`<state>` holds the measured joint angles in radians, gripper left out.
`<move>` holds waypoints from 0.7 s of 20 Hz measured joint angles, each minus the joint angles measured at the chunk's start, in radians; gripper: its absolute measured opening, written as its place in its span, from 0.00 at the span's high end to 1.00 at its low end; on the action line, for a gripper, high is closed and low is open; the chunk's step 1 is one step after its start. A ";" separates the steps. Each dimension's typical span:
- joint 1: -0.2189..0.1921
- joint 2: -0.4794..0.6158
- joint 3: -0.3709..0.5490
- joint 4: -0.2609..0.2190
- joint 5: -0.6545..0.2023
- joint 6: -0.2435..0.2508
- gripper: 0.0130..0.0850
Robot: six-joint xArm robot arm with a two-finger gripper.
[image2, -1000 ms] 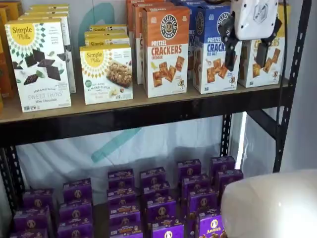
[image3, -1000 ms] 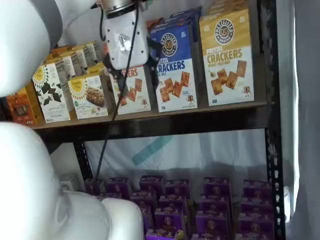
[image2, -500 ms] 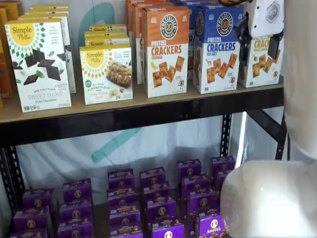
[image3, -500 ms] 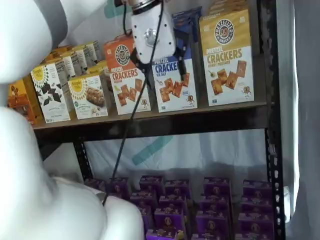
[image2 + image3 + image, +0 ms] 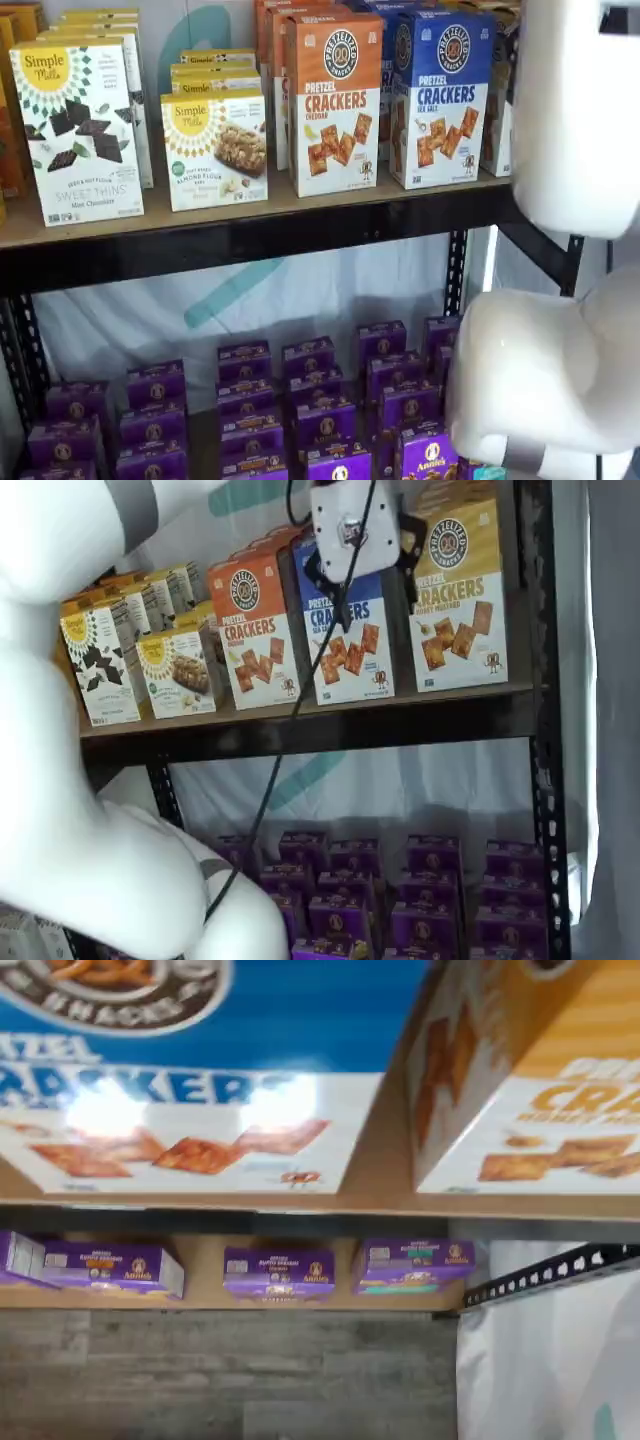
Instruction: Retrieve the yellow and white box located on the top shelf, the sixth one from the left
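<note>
A: Nearest the cameras?

B: The white robot arm (image 5: 560,370), bulking large in both shelf views and covering the right end of the shelving in one.

A: End effector?

B: White body with two black fingers (image 5: 358,575), hanging in front of the blue and white pretzel cracker box (image 5: 350,640) on the top shelf, a long tan wooden board with a black metal front rail (image 5: 300,725). One finger sits before the middle of that box's front, the other near the gap to its right neighbour. The fingers stand plainly apart, nothing between them. A black cable (image 5: 290,710) trails down from it.

A: The target?

B: The yellow and white box (image 5: 458,600), upright cardboard picturing brown square crackers, stands at the right end of the top shelf, just beside the blue one. The wrist view shows both fronts close up, a narrow gap between them.

A: Further left?

B: An orange and white cracker box (image 5: 335,105), then white sunburst boxes (image 5: 75,130).

A: Below?

B: Rows of small purple boxes (image 5: 320,400) on the lower shelf.
</note>
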<state>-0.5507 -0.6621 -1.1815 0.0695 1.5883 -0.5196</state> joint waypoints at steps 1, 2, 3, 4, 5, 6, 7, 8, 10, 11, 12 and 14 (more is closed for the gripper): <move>-0.015 0.010 -0.010 0.008 -0.003 -0.014 0.00; -0.034 0.022 -0.024 0.019 -0.003 -0.031 0.00; -0.055 0.038 -0.042 0.031 -0.002 -0.051 0.00; -0.066 0.047 -0.053 0.038 0.000 -0.062 0.00; -0.080 0.059 -0.066 0.045 0.001 -0.075 0.00; -0.089 0.066 -0.075 0.051 0.002 -0.083 0.00; -0.100 0.075 -0.086 0.059 0.004 -0.093 0.00; -0.108 0.082 -0.095 0.065 0.007 -0.100 0.00; -0.116 0.091 -0.108 0.072 0.010 -0.107 0.00; -0.120 0.096 -0.115 0.076 0.012 -0.111 0.00; -0.125 0.103 -0.125 0.082 0.018 -0.115 0.00; -0.134 0.116 -0.144 0.092 0.035 -0.122 0.00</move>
<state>-0.6842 -0.5460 -1.3256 0.1615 1.6229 -0.6416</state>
